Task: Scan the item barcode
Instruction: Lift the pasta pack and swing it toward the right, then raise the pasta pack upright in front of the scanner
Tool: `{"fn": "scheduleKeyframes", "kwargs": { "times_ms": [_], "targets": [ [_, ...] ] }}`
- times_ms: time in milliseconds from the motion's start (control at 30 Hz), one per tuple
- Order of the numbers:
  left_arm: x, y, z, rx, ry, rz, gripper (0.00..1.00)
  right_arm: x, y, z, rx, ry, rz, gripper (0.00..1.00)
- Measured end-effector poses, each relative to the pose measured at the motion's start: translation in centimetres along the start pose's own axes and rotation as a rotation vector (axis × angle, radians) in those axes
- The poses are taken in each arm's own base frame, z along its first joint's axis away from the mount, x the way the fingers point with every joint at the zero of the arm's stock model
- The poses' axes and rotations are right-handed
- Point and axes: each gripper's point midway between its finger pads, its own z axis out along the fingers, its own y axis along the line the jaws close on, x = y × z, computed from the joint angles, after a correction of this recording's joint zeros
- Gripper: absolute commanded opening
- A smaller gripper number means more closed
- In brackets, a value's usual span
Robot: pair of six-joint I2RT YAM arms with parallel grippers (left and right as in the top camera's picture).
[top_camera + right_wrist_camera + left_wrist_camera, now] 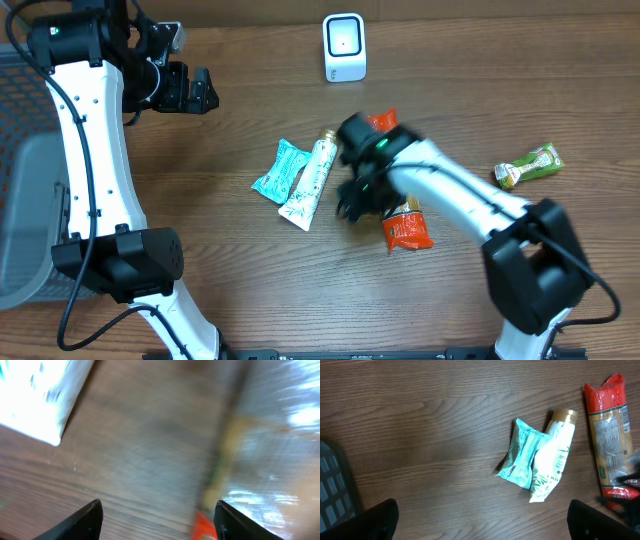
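Observation:
A white barcode scanner (344, 47) stands at the back of the table. A long red and tan packet (408, 230) lies flat at the centre right, partly under my right arm. My right gripper (352, 205) hangs low just left of it. Its jaws are open over bare wood, and the packet (270, 450), blurred, lies beside the right finger (237, 522). My right gripper (157, 522) holds nothing. My left gripper (195, 90) is raised at the back left, wide open and empty (482, 525), looking down on the packet (610, 445).
A teal packet (280, 171) and a white tube (311, 182) lie together left of the right gripper. A green snack bar (528, 166) lies at the far right. A grey mesh basket (20, 180) stands off the table's left side.

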Motion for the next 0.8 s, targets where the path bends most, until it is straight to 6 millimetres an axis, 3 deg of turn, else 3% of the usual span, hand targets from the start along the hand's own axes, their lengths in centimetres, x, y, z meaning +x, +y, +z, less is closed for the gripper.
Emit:
{"fn": "scheduleKeyframes", "kwargs": {
  "times_ms": [33,200,333,567,800],
  "targets": [
    [0.0,0.0,0.0,0.0,0.0,0.0,0.99,-0.5,-1.1,-0.7,-0.015,-0.01,0.031,0.8],
    [0.0,0.0,0.0,0.0,0.0,0.0,0.99,-1.1,-6.9,-3.9,-0.116,-0.045,0.114,0.89],
    [0.0,0.0,0.0,0.0,0.0,0.0,0.99,-0.9,-9.5,-3.9,-0.201,-0.08,0.07,0.9],
    [0.0,0.0,0.0,0.0,0.0,0.0,1.0,1.8,-9.3,0.1,-0.312,-0.064,-0.012,0.9],
    [0.0,0.0,0.0,0.0,0.0,0.0,0.99,2.2,-8.8,2.0,-0.359,-0.102,-0.044,0.92]
  ]
}}
